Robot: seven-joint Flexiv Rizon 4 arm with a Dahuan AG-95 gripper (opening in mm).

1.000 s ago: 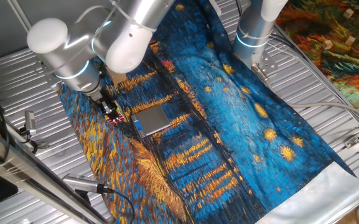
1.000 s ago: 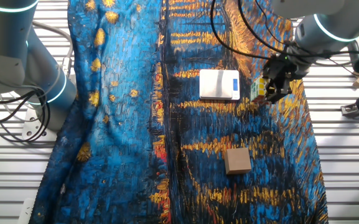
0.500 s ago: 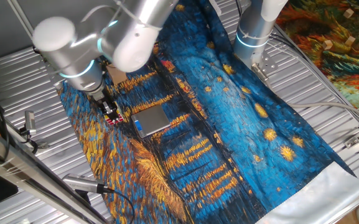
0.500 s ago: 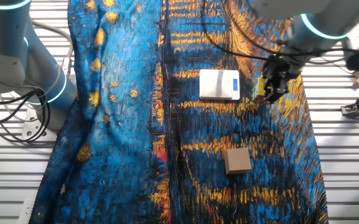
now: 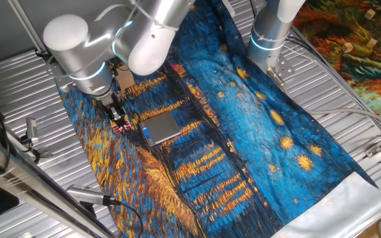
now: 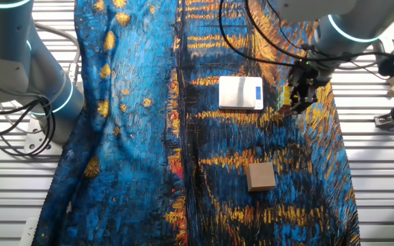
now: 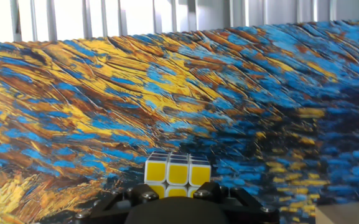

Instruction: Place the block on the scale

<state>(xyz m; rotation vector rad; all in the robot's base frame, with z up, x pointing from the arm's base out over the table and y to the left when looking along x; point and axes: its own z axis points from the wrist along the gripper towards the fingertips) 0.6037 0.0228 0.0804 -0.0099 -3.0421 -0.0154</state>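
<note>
The block [image 7: 178,169], a small puzzle cube with yellow stickers facing the hand camera, sits between my gripper's [image 7: 178,188] fingers. The gripper is shut on it. In one fixed view the gripper [image 5: 117,118] holds the block [image 5: 123,125] low over the cloth, just left of the scale [image 5: 160,127]. In the other fixed view the block [image 6: 286,98] hangs in the gripper [image 6: 296,96] just right of the scale [image 6: 241,92], whose silver top and blue display strip show. I cannot tell whether the block touches the cloth.
A plain tan wooden block [image 6: 260,176] lies on the cloth in front of the scale; its corner shows in the hand view [image 7: 348,214]. A blue-and-yellow painted cloth [image 6: 149,137] covers the slatted metal table. A second arm's base [image 5: 269,33] stands at the cloth's edge.
The arm's upper links have swung a little to the right in one fixed view. The gripper and the block in it have barely shifted, perhaps slightly upward.
</note>
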